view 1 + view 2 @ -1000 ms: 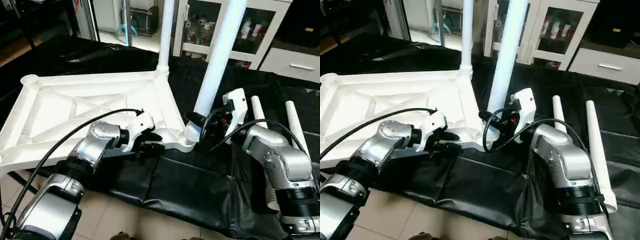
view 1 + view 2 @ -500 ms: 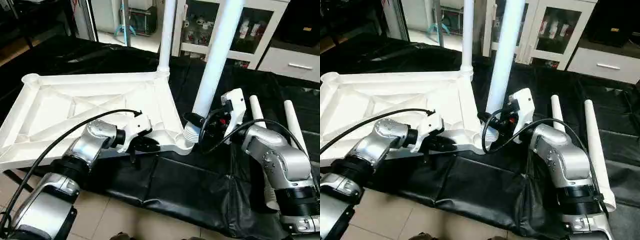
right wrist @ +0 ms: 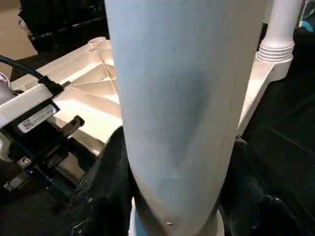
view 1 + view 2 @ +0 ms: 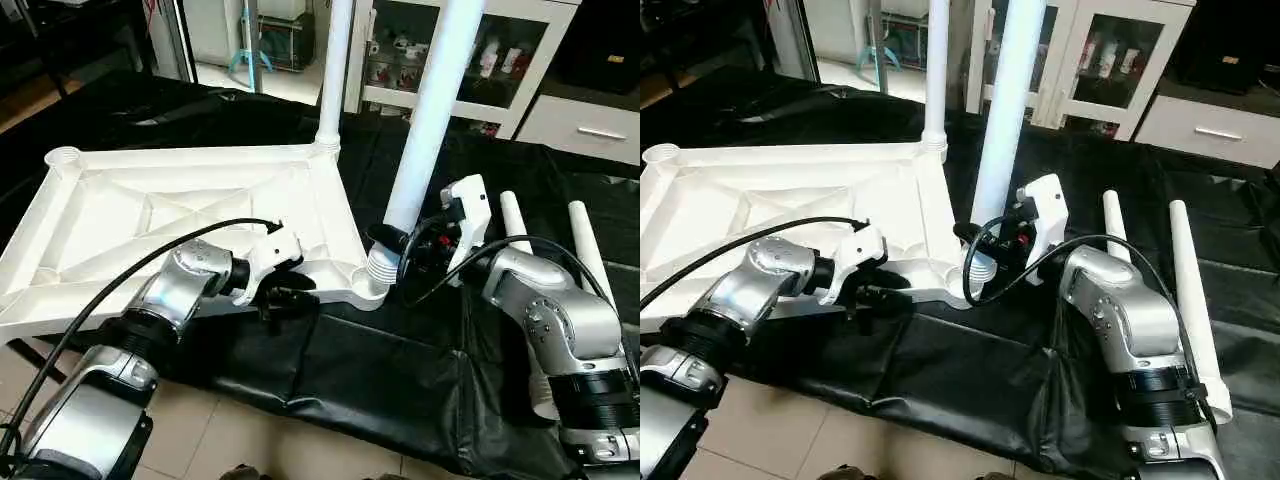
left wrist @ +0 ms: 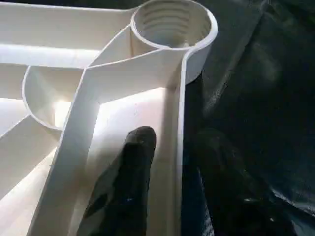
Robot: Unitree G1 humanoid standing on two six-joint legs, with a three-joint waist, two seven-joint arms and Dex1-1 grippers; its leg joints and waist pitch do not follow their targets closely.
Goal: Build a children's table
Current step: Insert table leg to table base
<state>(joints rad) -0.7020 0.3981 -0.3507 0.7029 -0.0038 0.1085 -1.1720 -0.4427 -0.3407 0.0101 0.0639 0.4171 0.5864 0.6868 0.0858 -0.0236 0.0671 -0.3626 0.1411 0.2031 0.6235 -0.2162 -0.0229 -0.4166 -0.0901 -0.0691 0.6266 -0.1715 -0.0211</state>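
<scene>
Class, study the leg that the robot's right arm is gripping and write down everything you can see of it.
The gripped leg is a long, smooth white tube of plastic look, tapering toward its ribbed, threaded lower end. It stands nearly upright, leaning slightly. That end sits at the near corner socket of the upturned white tabletop. The right end effector has its black fingers on either side of the tube, low down. Its top runs out of view.

Soft indoor light, glare on the white tabletop [image 4: 150, 200], dim black cloth [image 4: 380, 370], blurred wrist views.
</scene>
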